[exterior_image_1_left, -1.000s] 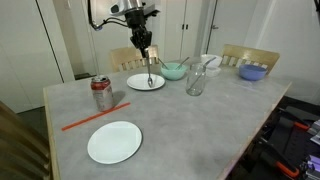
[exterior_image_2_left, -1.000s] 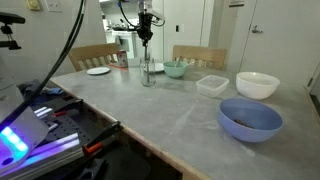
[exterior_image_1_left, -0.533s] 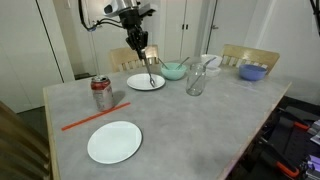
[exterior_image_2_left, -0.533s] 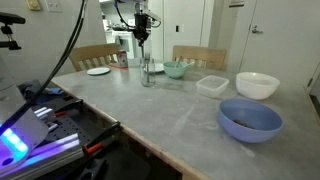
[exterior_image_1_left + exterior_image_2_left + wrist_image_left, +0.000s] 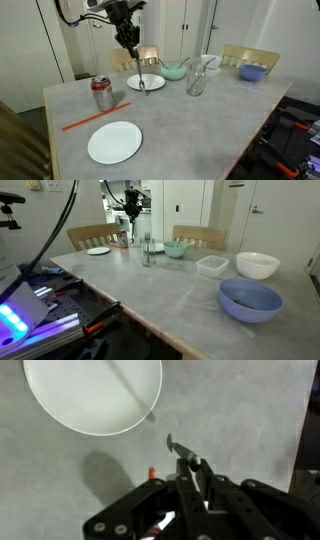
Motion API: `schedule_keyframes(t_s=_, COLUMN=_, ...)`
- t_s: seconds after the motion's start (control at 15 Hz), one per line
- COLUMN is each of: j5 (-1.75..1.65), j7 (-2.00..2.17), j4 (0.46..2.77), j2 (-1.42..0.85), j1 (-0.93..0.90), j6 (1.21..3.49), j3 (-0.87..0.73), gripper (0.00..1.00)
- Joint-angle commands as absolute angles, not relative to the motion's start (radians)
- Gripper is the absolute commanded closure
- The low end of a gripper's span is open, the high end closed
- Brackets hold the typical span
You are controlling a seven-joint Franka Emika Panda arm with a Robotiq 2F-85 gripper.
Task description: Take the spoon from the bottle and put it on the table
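Observation:
My gripper [image 5: 129,40] is shut on the silvery spoon [image 5: 140,74], which hangs down from the jaws above the table beside the far white plate [image 5: 146,82]. The clear glass bottle [image 5: 195,80] stands upright to the side of the spoon, apart from it, and also shows in an exterior view [image 5: 148,252]. In the wrist view the spoon's end [image 5: 182,450] sticks out beyond the closed gripper [image 5: 197,468] over the speckled grey table [image 5: 250,410]. The gripper also shows high above the table in an exterior view [image 5: 131,202].
A red-and-silver soda can [image 5: 101,93], a red-orange stick [image 5: 88,120] and a near white plate [image 5: 114,142] lie toward the front. A green bowl [image 5: 173,71], a white bowl [image 5: 208,63] and a blue bowl [image 5: 253,72] stand along the back. Chairs stand behind the table.
The gripper has carried the spoon sideways away from the bottle, and it now hangs over the table beside the far plate. The bottle has stayed in place.

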State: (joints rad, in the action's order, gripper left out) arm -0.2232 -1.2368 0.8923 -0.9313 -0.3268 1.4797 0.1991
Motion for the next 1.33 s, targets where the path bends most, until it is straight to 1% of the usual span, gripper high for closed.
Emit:
schedule_keyframes(t_s=0.0, j5=-0.225, j7=-1.250, j4=0.830, j2=-0.978, j1=-0.336, j6=1.439, j3=0.195, gripper=0.96)
schedule_keyframes(t_s=0.4, j5=-0.213, j7=-1.307, j4=0.786, j2=-1.038, j1=-0.324, j6=1.429, j3=0.207, gripper=0.96)
schedule_keyframes(t_s=1.2, j5=-0.143, j7=-1.446, j4=0.568, j2=-1.189, j1=-0.350, j6=1.412, j3=0.198, gripper=0.96)
schedule_keyframes(t_s=1.27, j5=-0.151, j7=-1.447, j4=0.576, j2=-1.188, j1=-0.343, j6=1.421, j3=0.214, gripper=0.96)
